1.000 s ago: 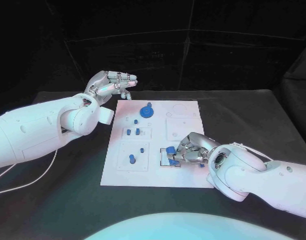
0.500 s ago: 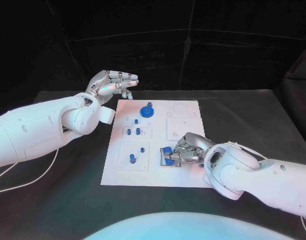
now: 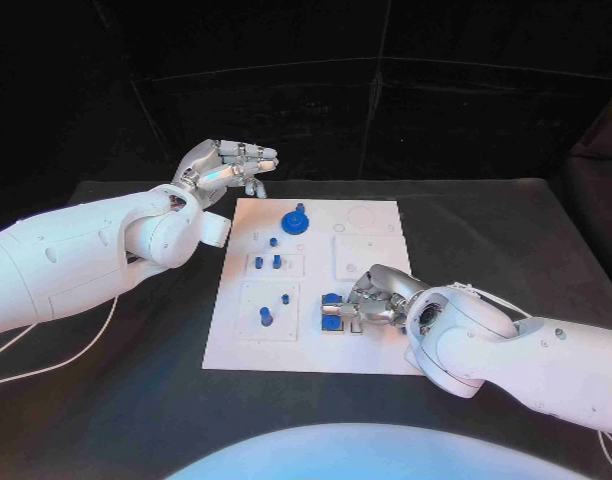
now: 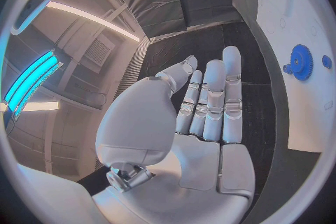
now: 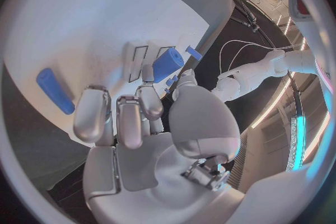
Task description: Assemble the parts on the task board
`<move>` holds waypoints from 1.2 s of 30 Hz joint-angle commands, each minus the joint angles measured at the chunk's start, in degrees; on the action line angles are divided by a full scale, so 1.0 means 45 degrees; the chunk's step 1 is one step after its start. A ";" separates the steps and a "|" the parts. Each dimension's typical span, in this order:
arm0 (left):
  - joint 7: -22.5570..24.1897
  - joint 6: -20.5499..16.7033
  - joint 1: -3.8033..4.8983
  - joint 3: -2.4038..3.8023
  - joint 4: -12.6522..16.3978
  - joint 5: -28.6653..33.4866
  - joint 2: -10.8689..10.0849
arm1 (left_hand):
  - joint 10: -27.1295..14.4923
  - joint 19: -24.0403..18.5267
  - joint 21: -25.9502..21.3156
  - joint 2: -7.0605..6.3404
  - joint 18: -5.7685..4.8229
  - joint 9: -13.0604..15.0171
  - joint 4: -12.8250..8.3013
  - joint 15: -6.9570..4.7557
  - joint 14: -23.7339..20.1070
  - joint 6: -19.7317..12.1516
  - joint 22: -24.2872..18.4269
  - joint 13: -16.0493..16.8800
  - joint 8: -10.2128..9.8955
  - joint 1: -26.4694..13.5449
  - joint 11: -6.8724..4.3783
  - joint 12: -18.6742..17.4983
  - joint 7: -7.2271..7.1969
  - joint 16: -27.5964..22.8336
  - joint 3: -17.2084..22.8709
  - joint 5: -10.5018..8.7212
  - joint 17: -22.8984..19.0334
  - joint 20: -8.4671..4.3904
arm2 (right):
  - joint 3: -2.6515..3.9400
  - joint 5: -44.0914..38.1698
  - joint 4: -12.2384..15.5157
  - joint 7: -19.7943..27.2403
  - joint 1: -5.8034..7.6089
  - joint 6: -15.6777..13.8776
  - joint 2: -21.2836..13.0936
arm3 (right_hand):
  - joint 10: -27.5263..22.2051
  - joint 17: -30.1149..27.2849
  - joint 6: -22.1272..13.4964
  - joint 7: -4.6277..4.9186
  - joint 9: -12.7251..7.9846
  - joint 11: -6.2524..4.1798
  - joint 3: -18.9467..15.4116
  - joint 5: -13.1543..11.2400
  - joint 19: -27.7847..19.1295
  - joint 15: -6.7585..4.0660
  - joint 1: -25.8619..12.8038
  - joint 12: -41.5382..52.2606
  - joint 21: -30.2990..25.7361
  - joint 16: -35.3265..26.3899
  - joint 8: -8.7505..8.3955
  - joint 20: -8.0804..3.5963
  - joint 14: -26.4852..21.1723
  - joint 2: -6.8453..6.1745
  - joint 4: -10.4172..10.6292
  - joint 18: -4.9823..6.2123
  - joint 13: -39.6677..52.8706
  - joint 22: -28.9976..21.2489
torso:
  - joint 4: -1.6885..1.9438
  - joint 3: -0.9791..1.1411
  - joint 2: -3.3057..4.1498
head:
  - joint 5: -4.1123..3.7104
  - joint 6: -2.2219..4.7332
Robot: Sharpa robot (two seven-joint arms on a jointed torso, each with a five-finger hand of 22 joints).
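The white task board (image 3: 371, 350) lies in the middle of the black table. My right hand (image 3: 374, 306) rests low over its near right part and pinches a blue cylinder (image 3: 332, 301) between thumb and a finger; the right wrist view shows this cylinder (image 5: 168, 64) at the fingertips, beside two rectangular slots (image 5: 137, 60). My left hand (image 3: 225, 166) hangs raised beyond the board's far left corner, holding nothing; its fingers (image 4: 213, 103) stretch out straight. A blue gear (image 3: 295, 222) stands at the far end of the board, and it also shows in the left wrist view (image 4: 301, 61).
Several small blue pegs stand or lie on the board's left half, such as two (image 3: 266, 263) side by side and one (image 3: 264, 317) nearer me. Another peg (image 5: 55, 91) lies flat on the board. A white cable (image 3: 47, 362) trails over the table at the left.
My right hand has shifted slightly leftward over the board with the blue cylinder. The left hand has stayed where it was.
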 commanded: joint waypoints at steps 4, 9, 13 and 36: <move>0.0032 0.0122 0.0020 0.0011 0.0008 0.0037 0.0011 | -0.0057 -0.0081 -0.0057 0.0116 0.0085 -0.0006 -0.0006 -0.0004 -0.0088 -0.0047 -0.0013 0.0004 0.0072 0.0013 -0.0009 0.0029 0.0045 -0.0022 -0.0057 0.0071 -0.0012 0.0019 | 0.0002 -0.0169 0.0145 0.0322 0.0011 0.0014 -0.0076 | -0.0107 -0.0047 -0.0093 0.0007 0.0122 0.0044 0.0828 -0.0055 -0.0068 -0.0014 -0.0297 -0.0131 -0.0018 -0.0070 -0.0077 -0.0037 0.0630 -0.0563 0.0005 -0.0200 -0.0018 -0.0036 | -0.0015 0.0012 -0.0003 | 0.0004 -0.0008; 0.0031 0.0125 0.0020 0.0011 -0.0004 0.0037 0.0003 | -0.0057 -0.0081 -0.0057 0.0116 0.0085 -0.0006 -0.0006 -0.0004 -0.0088 -0.0047 -0.0013 0.0004 0.0072 0.0013 -0.0009 0.0029 0.0045 -0.0022 -0.0057 0.0071 -0.0012 0.0019 | 0.0002 -0.0179 0.0393 0.0955 0.0009 0.0254 -0.0243 | -0.0069 0.0050 -0.0109 -0.0005 0.0266 0.0040 0.1191 0.0246 -0.0042 -0.0017 0.1184 -0.0108 0.0012 -0.0049 -0.0084 -0.0045 0.0654 -0.0380 -0.0280 -0.0216 0.0095 0.0057 | -0.0033 0.0019 -0.0007 | 0.0024 -0.0019; 0.0031 0.0130 0.0020 0.0011 -0.0021 0.0037 0.0004 | -0.0057 -0.0081 -0.0057 0.0116 0.0085 -0.0006 -0.0006 -0.0004 -0.0088 -0.0047 -0.0013 0.0004 0.0072 0.0013 -0.0009 0.0029 0.0045 -0.0022 -0.0057 0.0071 -0.0012 0.0019 | 0.0001 -0.0256 0.0469 0.1089 0.0009 0.0379 -0.0303 | -0.0057 0.0098 -0.0105 -0.0004 0.0337 0.0037 0.1194 0.0422 -0.0025 -0.0029 0.1876 -0.0117 0.0037 -0.0037 -0.0082 -0.0050 0.0662 -0.0342 -0.0570 -0.0226 0.0130 0.0121 | -0.0036 0.0012 -0.0012 | 0.0008 -0.0007; -0.0014 0.0168 0.0019 0.0010 -0.0036 0.0037 0.0012 | -0.0057 -0.0081 -0.0057 0.0116 0.0085 -0.0006 -0.0006 -0.0004 -0.0088 -0.0047 -0.0013 0.0004 0.0072 0.0013 -0.0009 0.0029 0.0045 -0.0022 -0.0057 0.0071 -0.0012 0.0019 | 0.0002 -0.0600 0.0079 0.0658 0.0013 0.1093 -0.0224 | -0.0003 0.0280 -0.0036 -0.0028 0.0537 0.0008 0.0964 0.1124 -0.0002 -0.0051 0.2864 -0.0247 0.0067 0.0021 -0.0041 -0.0069 0.0690 0.0144 -0.1243 -0.0240 0.0104 0.0215 | -0.0028 0.0005 0.0006 | 0.0007 0.0036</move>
